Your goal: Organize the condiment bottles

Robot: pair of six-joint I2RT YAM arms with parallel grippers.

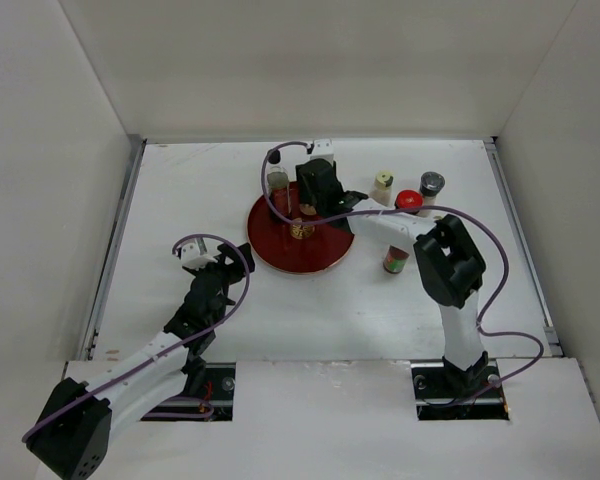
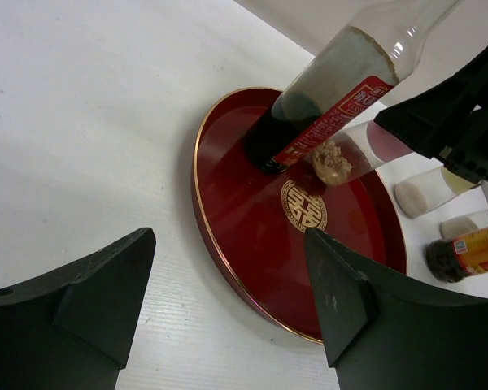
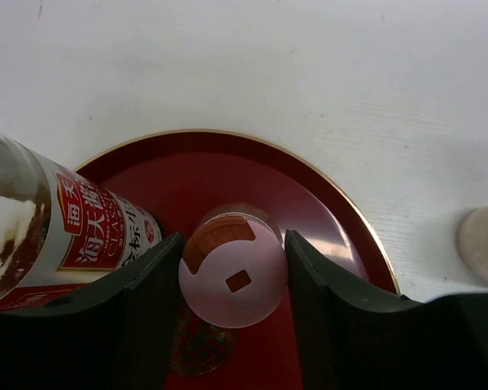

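Observation:
My right gripper is over the round red tray, opening around a small pink-capped jar with brownish contents; its fingers are on both sides of the cap. The jar is at or just above the tray floor near the gold emblem. A tall clear glass bottle with dark sauce and a black cap stands on the tray's far left, right beside the jar. My left gripper is open and empty, just left of the tray's rim. A yellow-green-capped bottle, a red-capped one and a grey-capped one stand right of the tray.
A small jar with a red and green label stands on the table right of the tray's near edge. White walls enclose the table on the left, back and right. The right arm's purple cable loops over the tray area.

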